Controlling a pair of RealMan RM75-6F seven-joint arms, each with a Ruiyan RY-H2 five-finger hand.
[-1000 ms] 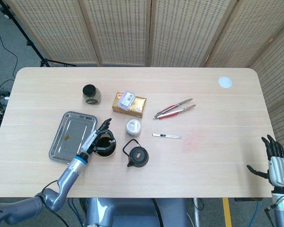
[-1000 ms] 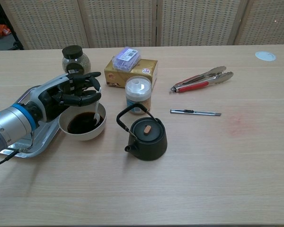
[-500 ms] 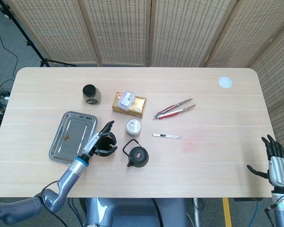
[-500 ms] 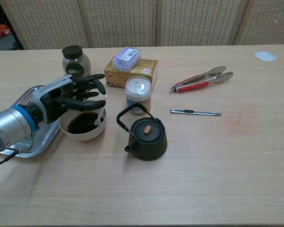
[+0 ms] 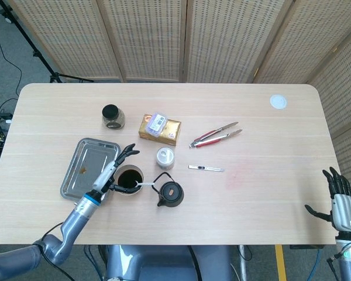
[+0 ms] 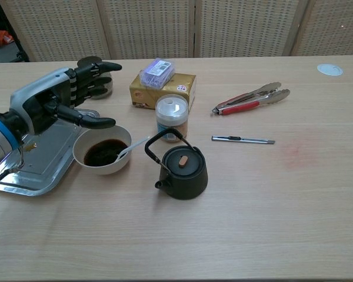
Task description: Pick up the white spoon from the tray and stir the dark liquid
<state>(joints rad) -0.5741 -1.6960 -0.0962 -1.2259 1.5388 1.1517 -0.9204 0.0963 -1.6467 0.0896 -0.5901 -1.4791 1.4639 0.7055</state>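
A white bowl [image 6: 102,154] [image 5: 129,178] of dark liquid stands just right of the metal tray [image 6: 47,158] [image 5: 88,167]. The white spoon [image 6: 132,147] [image 5: 141,184] lies in the bowl, its handle resting on the rim and pointing right toward the kettle. My left hand [image 6: 62,100] [image 5: 112,171] hovers above the tray's right side, left of the bowl, fingers spread and holding nothing. My right hand [image 5: 337,196] hangs open beyond the table's right front corner, seen only in the head view.
A black kettle [image 6: 181,167] stands right of the bowl, a white lidded jar [image 6: 172,117] behind it. Further back are a yellow box [image 6: 162,89] and a dark-lidded jar [image 5: 113,116]. Red tongs [image 6: 251,98] and a utility knife [image 6: 242,140] lie to the right.
My left hand let go of the spoon, opened, and drew back left and up over the tray. The spoon now rests in the bowl. The right hand has not moved.
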